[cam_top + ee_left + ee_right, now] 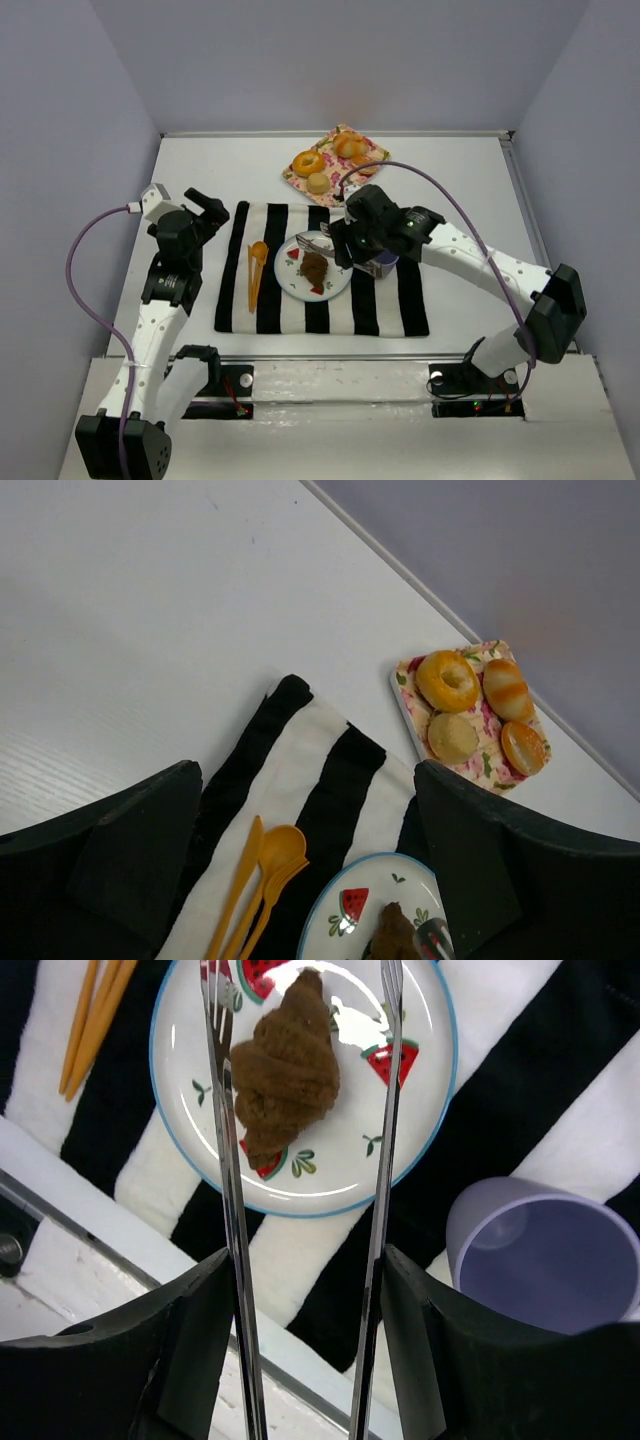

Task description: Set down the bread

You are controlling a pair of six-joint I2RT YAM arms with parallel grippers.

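A brown croissant (285,1070) lies on the white watermelon-print plate (420,1110), seen from above (315,268) on the plate (295,287). My right gripper (305,1290) holds metal tongs (230,1210). The tong arms are spread and straddle the croissant, and I cannot tell whether they touch it. From above the right gripper (365,235) hovers at the plate's right edge. My left gripper (205,212) is open and empty, above the table left of the striped placemat (380,300). Its wrist view (305,800) shows the croissant (395,935) at the bottom edge.
A floral tray (296,178) with several breads sits at the back; it also shows in the left wrist view (405,680). A purple cup (550,1260) stands right of the plate. Orange plastic cutlery (257,270) lies on the placemat left of the plate.
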